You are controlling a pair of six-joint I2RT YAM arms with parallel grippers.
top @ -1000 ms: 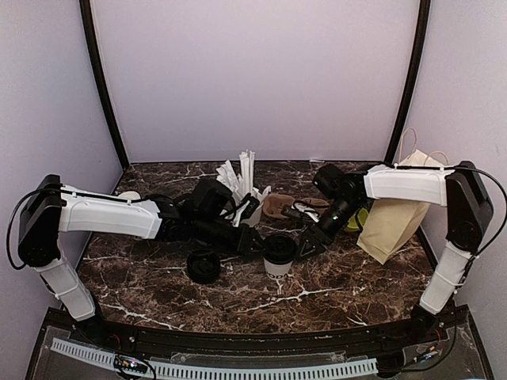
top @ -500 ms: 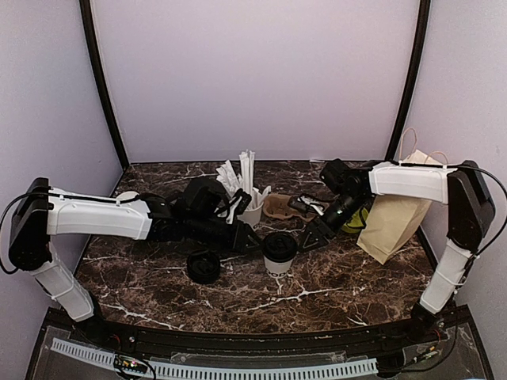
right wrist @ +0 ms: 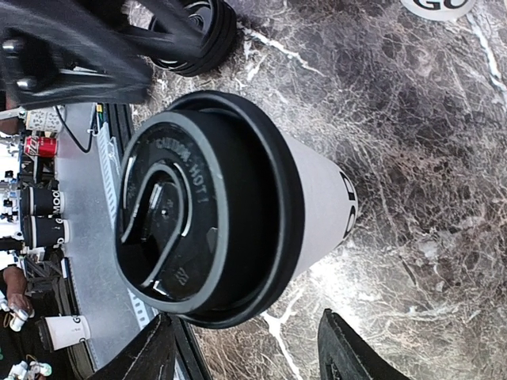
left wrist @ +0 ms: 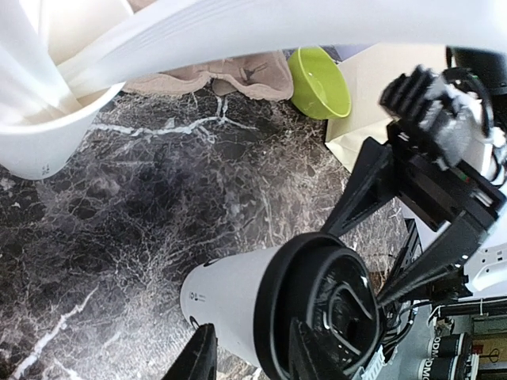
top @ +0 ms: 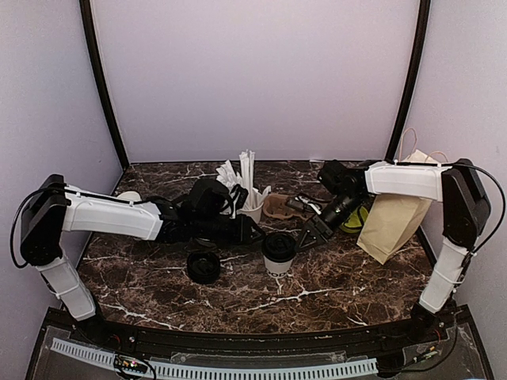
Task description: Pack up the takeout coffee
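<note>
One takeout coffee (top: 279, 252) stands upright mid-table, a tall white paper cup with black lettering and a round black lid. The left wrist view shows its wall (left wrist: 230, 305) and lid, and the right wrist view shows the same cup (right wrist: 317, 206). My left gripper (top: 252, 233) hovers just left of the cup. It is open (left wrist: 252, 331), with the cup's upper part just beyond its fingertips. My right gripper (top: 309, 236) sits close on the cup's right, also open (right wrist: 245, 321), with nothing between its fingers. No other coffee shows on the table.
A low black round stack (top: 203, 266) lies left of the coffee. A small white cup of straws (top: 252, 207) stands behind, with a brown cardboard piece (top: 277, 207) beside it. A green bowl (left wrist: 318, 81) and a brown paper bag (top: 394, 215) are at the right.
Both grippers have drawn slightly back from the near edge while staying beside the cup. The coffee has not moved.
</note>
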